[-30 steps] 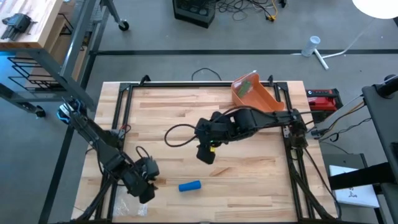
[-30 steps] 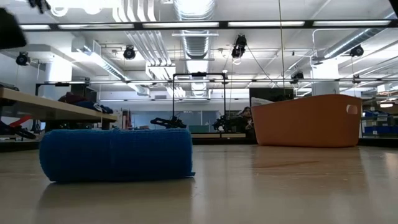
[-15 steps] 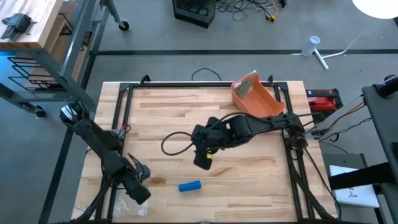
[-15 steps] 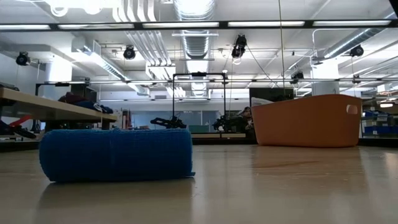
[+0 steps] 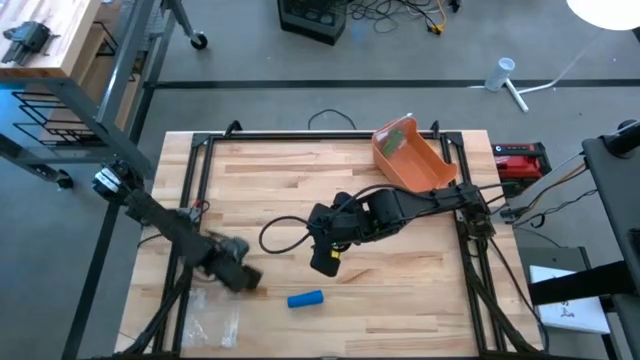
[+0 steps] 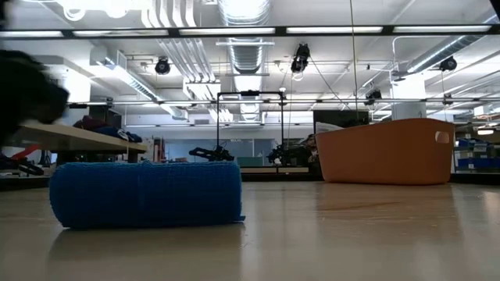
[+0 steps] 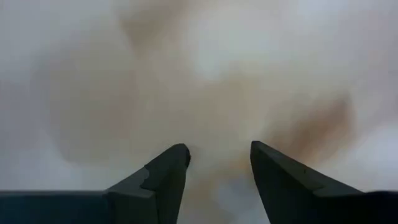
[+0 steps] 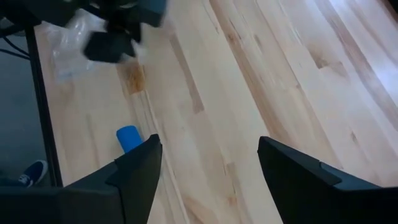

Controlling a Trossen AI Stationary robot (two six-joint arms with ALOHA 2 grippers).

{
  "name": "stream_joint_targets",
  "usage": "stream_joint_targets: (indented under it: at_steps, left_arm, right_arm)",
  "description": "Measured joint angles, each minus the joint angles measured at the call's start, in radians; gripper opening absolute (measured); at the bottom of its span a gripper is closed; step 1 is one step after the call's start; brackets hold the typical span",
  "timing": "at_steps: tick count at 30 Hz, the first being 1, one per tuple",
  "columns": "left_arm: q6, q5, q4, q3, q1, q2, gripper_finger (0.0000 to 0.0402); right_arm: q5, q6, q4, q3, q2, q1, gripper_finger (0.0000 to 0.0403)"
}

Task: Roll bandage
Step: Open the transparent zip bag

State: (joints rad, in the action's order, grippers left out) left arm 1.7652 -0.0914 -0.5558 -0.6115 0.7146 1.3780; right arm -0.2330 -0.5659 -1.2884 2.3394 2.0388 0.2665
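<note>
The bandage (image 5: pixel 306 298) is a blue roll that lies on its side on the wooden table near the front edge; it also shows in the low view (image 6: pixel 147 193) and the right wrist view (image 8: pixel 129 138). My left gripper (image 5: pixel 240 277) hangs low over the table just left of the roll, blurred. Its fingers (image 7: pixel 217 152) are open with nothing between them. My right gripper (image 5: pixel 325 263) hovers above the table's middle, a little behind the roll. It is wide open (image 8: pixel 208 143) and empty.
An orange bin (image 5: pixel 410 155) stands at the far right of the table, also seen in the low view (image 6: pixel 387 151). A crumpled clear plastic wrapper (image 5: pixel 213 320) lies at the near left corner. Black frame rails run along the table's edges.
My left gripper has come down toward the table beside the wrapper and has rolled about its wrist; it now shows as a dark blur at the left of the low view. My right gripper has drifted slightly toward the near edge. The bandage has stayed where it was.
</note>
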Motion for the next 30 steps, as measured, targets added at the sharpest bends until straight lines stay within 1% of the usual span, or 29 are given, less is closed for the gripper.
stream_joint_targets:
  at_steps: [2, 5, 8, 10, 11, 13, 15, 17, 21, 23, 26, 30]
  left_arm:
    - [-0.039, -0.052, -0.001, 0.003, -0.081, -0.013, 0.017]
    - [-0.19, -0.064, -0.005, -0.025, -0.18, -0.043, 0.0165]
    - [-0.382, 0.006, 0.0, -0.083, -0.224, -0.072, 0.0161]
    - [-0.482, 0.092, -0.003, -0.129, -0.223, -0.079, 0.0159]
    - [-0.51, 0.147, -0.011, -0.15, -0.216, -0.08, 0.0157]
    - [-0.519, 0.244, -0.038, -0.187, -0.186, -0.077, 0.0154]
    - [-0.493, 0.286, -0.047, -0.218, -0.137, -0.068, 0.0152]
    - [-0.454, 0.276, -0.047, -0.242, -0.075, -0.058, 0.0149]
    - [-0.399, 0.176, -0.048, -0.256, 0.058, -0.025, 0.0144]
    - [-0.356, 0.141, -0.044, -0.252, 0.112, -0.006, 0.0142]
    - [-0.307, 0.137, -0.046, -0.24, 0.168, 0.027, 0.0141]
    - [-0.328, 0.136, -0.042, -0.233, 0.208, 0.078, 0.0145]
  right_arm:
    - [0.0, 0.0, 0.005, 0.0, 0.0, 0.0, 0.0254]
    - [0.0, -0.001, 0.03, 0.0, 0.0, 0.0, 0.0251]
    - [-0.001, -0.003, 0.058, 0.0, 0.0, 0.0, 0.0249]
    - [0.0, -0.003, 0.06, 0.0, 0.0, 0.0, 0.0251]
    - [-0.001, -0.003, 0.064, 0.0, 0.0, 0.0, 0.0252]
    - [-0.003, -0.014, 0.068, 0.0, 0.0, 0.002, 0.0254]
    - [-0.004, -0.025, 0.067, 0.0, 0.0, 0.004, 0.0254]
    - [-0.004, -0.037, 0.067, -0.002, 0.0, 0.004, 0.0251]
    - [-0.004, -0.039, 0.067, -0.003, 0.0, 0.007, 0.0243]
    - [-0.004, -0.037, 0.067, -0.003, 0.0, 0.007, 0.0239]
    - [-0.004, -0.035, 0.075, -0.003, 0.0, 0.004, 0.0234]
    - [-0.006, -0.024, 0.082, -0.004, 0.0, 0.0, 0.0228]
